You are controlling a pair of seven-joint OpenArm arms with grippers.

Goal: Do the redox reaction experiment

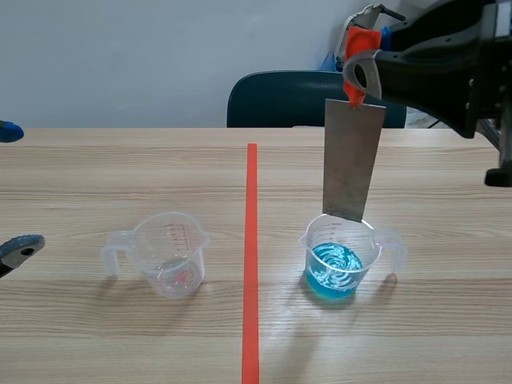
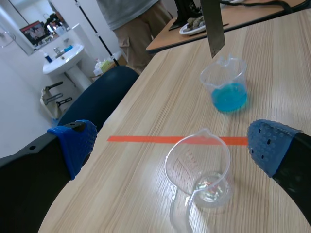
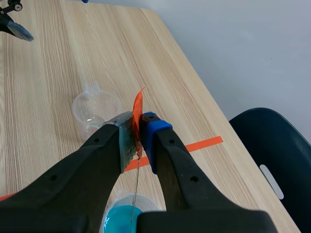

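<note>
A grey metal strip (image 1: pixel 352 160) with an orange tape tab (image 3: pixel 137 109) at its top hangs upright, and my right gripper (image 1: pixel 358 68) is shut on that tab. Its lower edge sits just above the rim of a clear beaker of blue liquid (image 1: pixel 340 258), right of the tape line. In the right wrist view the strip (image 3: pixel 136 184) shows edge-on between the fingers of the right gripper (image 3: pixel 138 136), over the blue beaker (image 3: pixel 124 216). A clear beaker (image 1: pixel 170 254) holding only a trace of liquid stands left of the line. My left gripper (image 2: pixel 171 143) is open, raised well above the table, with that beaker (image 2: pixel 199 170) ahead of it.
A dark blue chair (image 1: pixel 296 100) stands behind the table's far edge. In the left wrist view a person (image 2: pixel 131 19) stands beyond the table, beside a second table, with a white sink (image 2: pixel 63 58) further off.
</note>
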